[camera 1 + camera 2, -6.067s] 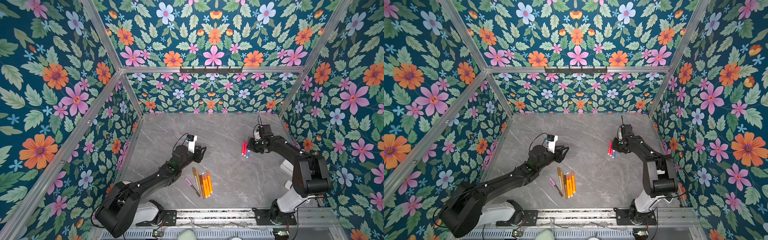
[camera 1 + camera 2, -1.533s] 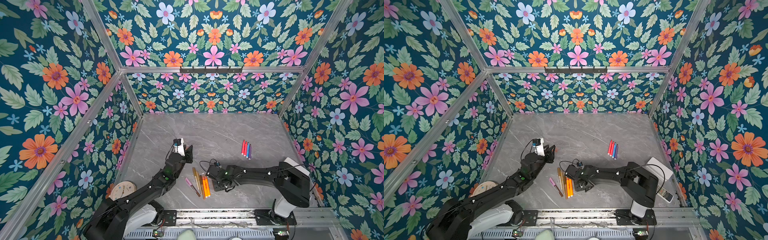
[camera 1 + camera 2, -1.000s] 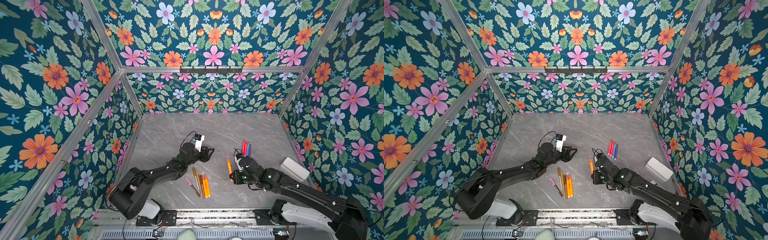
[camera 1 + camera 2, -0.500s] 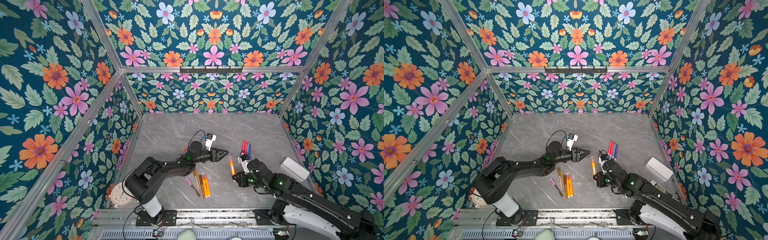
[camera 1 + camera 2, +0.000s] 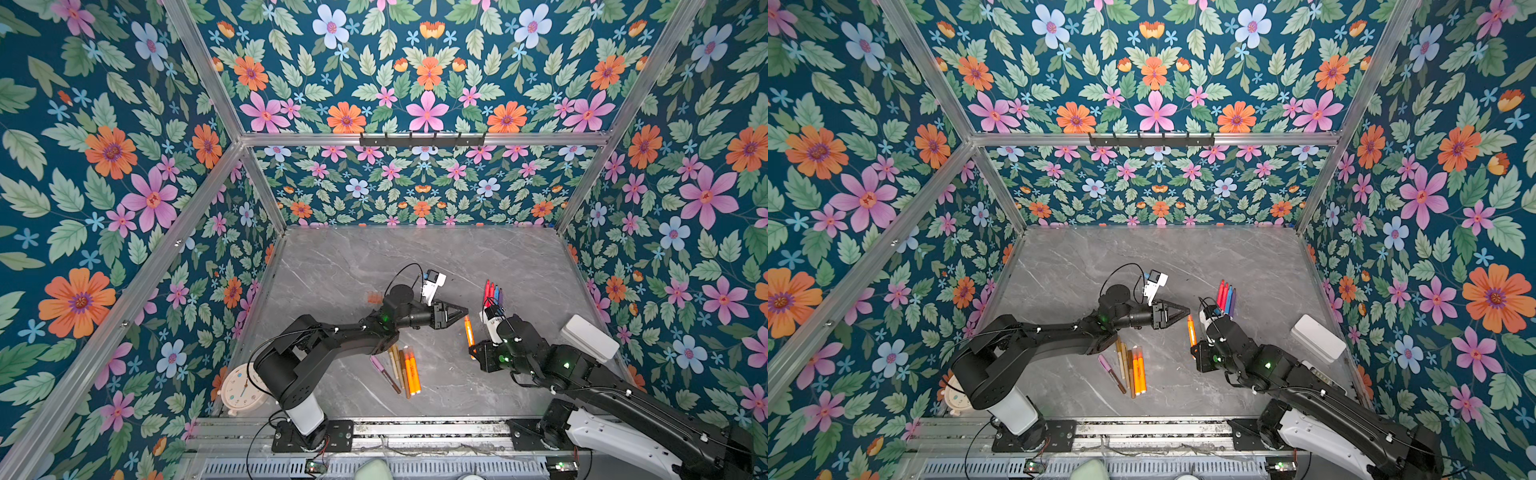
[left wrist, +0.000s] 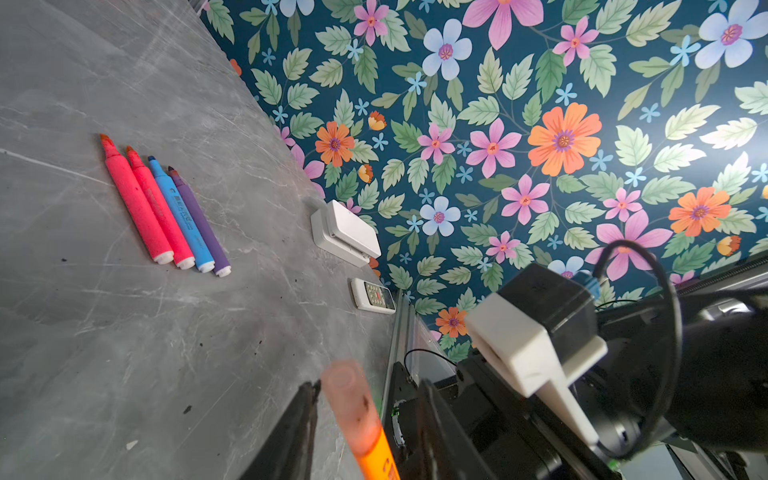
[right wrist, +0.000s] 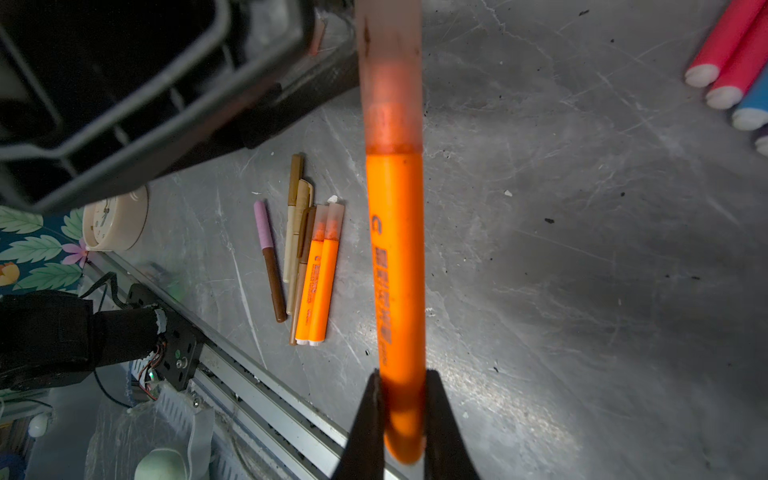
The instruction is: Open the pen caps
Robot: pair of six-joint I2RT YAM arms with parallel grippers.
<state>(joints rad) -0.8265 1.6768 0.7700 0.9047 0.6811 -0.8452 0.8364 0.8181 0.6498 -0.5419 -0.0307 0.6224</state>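
- Far left, by the left arm's base: a cream round alarm clock (image 5: 239, 388) on the grey marble-look table (image 5: 353, 266). No part in the job.
- Left of centre: a row of capped pens (image 5: 399, 368) lying side by side. One is brown with a lilac cap, some are beige or gold, and two are orange highlighters under cloudy caps. All caps on, none touched.
- Left tool (image 5: 459, 312): reaches toward the middle, jaws partly apart, straddling the translucent peach plastic cap (image 6: 347, 399). The wrist view shows a gap on at least one side, so nothing is gripped yet.
- Centre: orange plastic highlighter (image 5: 469, 334) held up off the table, cap seated on the end nearest the left tool.
- Right tool (image 7: 403, 382): clamped tight on the highlighter's tail end, well away from the cap.
- Handling, my reading: the cap looks light, stiff and smooth-walled, likely slick, and press-fitted. Best taken squarely around its middle, then pulled straight along the barrel. The tail-end hold leaves a long lever, so a skewed pull could swing the pen in the jaws.
- Right of centre: four uncapped markers (image 5: 493, 293), two red-pink, one blue, one purple, lying touching with tips bare.
- Far right: white rectangular box (image 5: 588, 343) near the wall.
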